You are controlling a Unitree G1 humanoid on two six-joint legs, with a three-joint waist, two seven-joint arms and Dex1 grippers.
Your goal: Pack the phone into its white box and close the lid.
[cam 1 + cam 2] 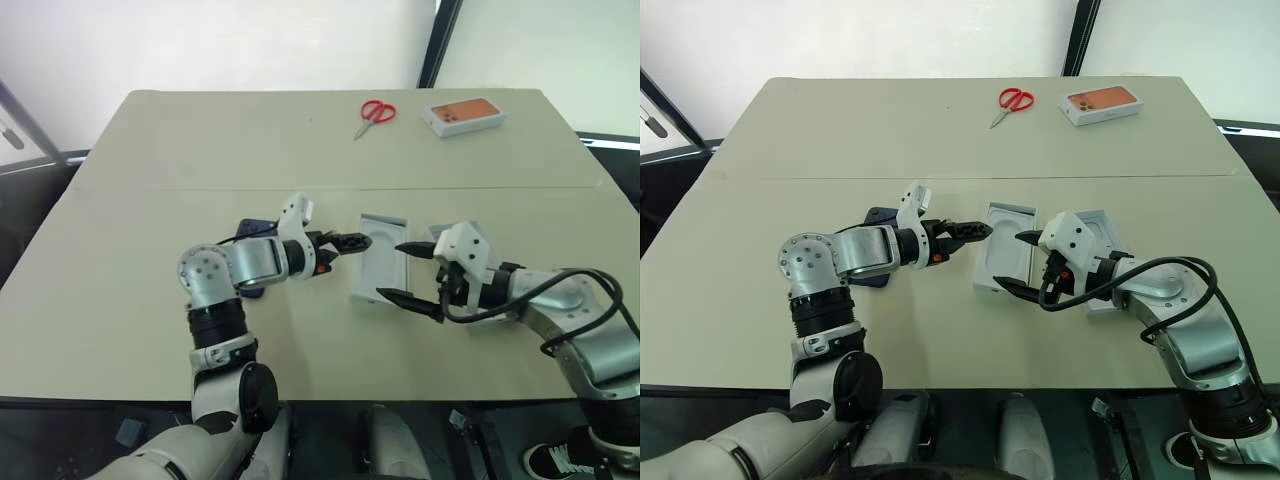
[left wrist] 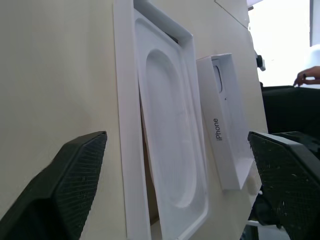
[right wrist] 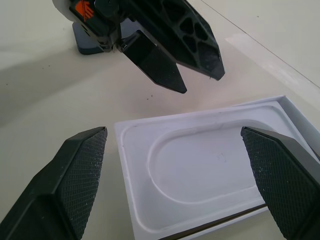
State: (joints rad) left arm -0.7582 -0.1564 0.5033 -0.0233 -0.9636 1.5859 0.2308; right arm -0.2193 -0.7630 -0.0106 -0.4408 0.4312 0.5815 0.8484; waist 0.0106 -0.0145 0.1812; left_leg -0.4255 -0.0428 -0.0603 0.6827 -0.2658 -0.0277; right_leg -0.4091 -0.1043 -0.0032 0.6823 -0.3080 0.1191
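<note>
The white box lay near the middle of the beige table, and I take it as the landmark. Far to the left of the box, the phone lay flat on the table, dark blue, mostly hidden behind the left arm; only one corner and an edge of it showed. Just to the left of the box was the left gripper, pointing toward the box's near-left edge; its two black fingers stood wide apart and held nothing, and they were close to the box without touching it, as far as I could see. In the box itself the thin white moulded insert sat tilted, one long side lifted above the tray's rim, with an oval hollow pressed in its surface. Just to the right of the box, the right gripper hovered over the box's right edge with its fingers spread fully and empty. Beside the box on the right, partly behind this gripper, lay the lid, with the word "iPhone" on its side wall. Far behind the box, toward the table's far edge, lay red-handled scissors, and to the right of them a white box with an orange phone picture.
</note>
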